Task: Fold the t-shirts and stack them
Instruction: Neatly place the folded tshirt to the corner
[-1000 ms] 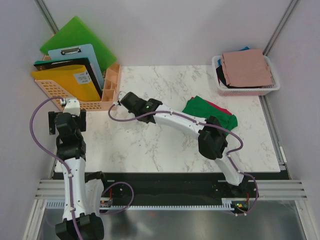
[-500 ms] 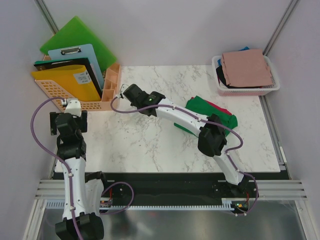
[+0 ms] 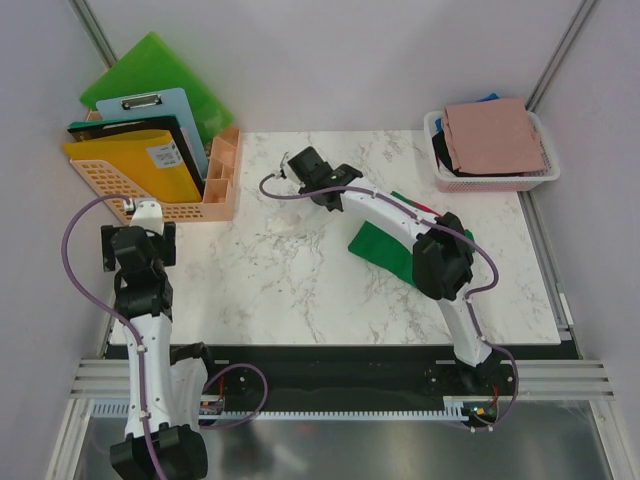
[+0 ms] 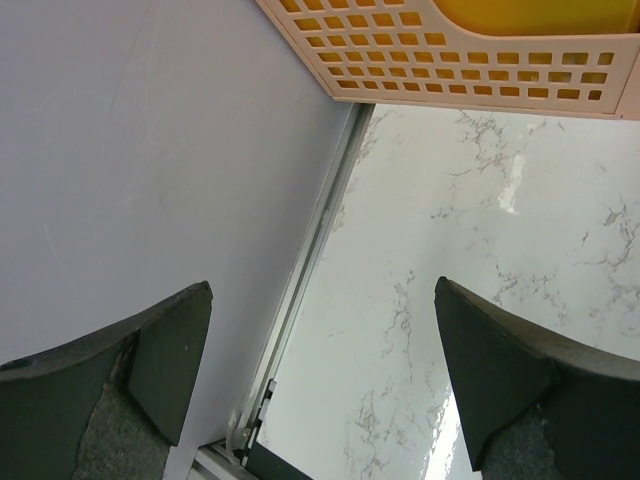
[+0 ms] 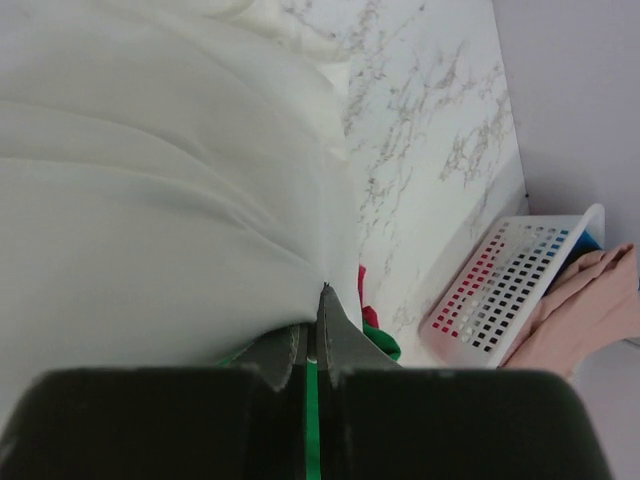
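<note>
In the right wrist view my right gripper (image 5: 322, 292) is shut on an edge of the cream-white t-shirt (image 5: 150, 190), which fills the view's left. A green t-shirt (image 5: 385, 345) and a red one (image 5: 362, 285) peek out beside the fingers. From above, the right gripper (image 3: 300, 163) hangs over the back middle of the table, and the white cloth barely stands out from the marble. The green t-shirt (image 3: 383, 247) lies partly under the forearm, with a red strip (image 3: 415, 204) behind it. A dusty-pink t-shirt (image 3: 495, 135) tops the basket. My left gripper (image 3: 135, 240) is open and empty.
The white mesh basket (image 3: 545, 178) stands at the back right corner. An orange crate (image 3: 215, 195) with green and yellow boards and a clipboard stands at the back left, near my left gripper (image 4: 322, 290). The wall and table rail (image 4: 310, 250) run along its left.
My right gripper has swung from the table's left-middle toward the back and right, carrying the white cloth. The green t-shirt now shows nearer and further left. The left arm stayed still.
</note>
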Robot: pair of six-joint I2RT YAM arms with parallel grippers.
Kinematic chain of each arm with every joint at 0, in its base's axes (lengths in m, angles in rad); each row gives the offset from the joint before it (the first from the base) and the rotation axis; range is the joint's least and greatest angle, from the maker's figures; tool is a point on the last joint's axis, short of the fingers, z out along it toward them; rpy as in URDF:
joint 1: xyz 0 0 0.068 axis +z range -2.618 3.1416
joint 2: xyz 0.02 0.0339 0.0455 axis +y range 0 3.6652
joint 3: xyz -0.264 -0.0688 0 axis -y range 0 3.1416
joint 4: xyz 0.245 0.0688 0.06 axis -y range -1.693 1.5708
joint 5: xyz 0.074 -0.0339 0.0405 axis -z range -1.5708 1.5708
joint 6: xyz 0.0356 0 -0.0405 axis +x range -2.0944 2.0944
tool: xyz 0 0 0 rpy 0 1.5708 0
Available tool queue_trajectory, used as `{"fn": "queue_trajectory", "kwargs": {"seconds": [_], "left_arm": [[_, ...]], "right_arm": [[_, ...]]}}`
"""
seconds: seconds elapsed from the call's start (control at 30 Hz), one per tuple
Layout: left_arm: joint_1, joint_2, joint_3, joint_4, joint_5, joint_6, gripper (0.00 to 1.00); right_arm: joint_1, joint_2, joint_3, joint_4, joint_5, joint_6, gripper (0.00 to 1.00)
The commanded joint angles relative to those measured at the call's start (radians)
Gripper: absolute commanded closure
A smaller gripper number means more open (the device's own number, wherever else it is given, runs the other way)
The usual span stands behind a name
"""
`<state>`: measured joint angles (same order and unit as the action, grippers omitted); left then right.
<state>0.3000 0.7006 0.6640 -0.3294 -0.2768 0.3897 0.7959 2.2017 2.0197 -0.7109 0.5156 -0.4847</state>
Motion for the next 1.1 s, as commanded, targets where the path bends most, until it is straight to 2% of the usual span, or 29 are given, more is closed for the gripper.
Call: {"fn": "queue_trajectory", "kwargs": {"seconds": [0.0, 0.2, 0.53, 0.87, 1.07], "left_arm": [[0.007, 0.002, -0.009, 0.001, 0.025, -0.032, 0.0], [0.007, 0.011, 0.009, -0.059, 0.109, -0.069, 0.0], [0.005, 0.025, 0.005, -0.057, 0.114, -0.071, 0.0], [0.005, 0.025, 0.002, -0.059, 0.122, -0.066, 0.0], [0.005, 0.028, 0.005, -0.059, 0.122, -0.064, 0.0]], "right_arm": [[-0.037, -0.091, 0.034, 0.041, -0.006, -0.02, 1.0], [-0.066, -0.111, 0.045, 0.042, -0.015, -0.034, 1.0], [-0.089, -0.186, 0.011, 0.045, -0.04, -0.061, 1.0], [-0.176, -0.246, 0.013, 0.05, -0.088, -0.077, 1.0], [-0.178, -0.344, -0.116, 0.044, -0.104, -0.078, 1.0]]}}
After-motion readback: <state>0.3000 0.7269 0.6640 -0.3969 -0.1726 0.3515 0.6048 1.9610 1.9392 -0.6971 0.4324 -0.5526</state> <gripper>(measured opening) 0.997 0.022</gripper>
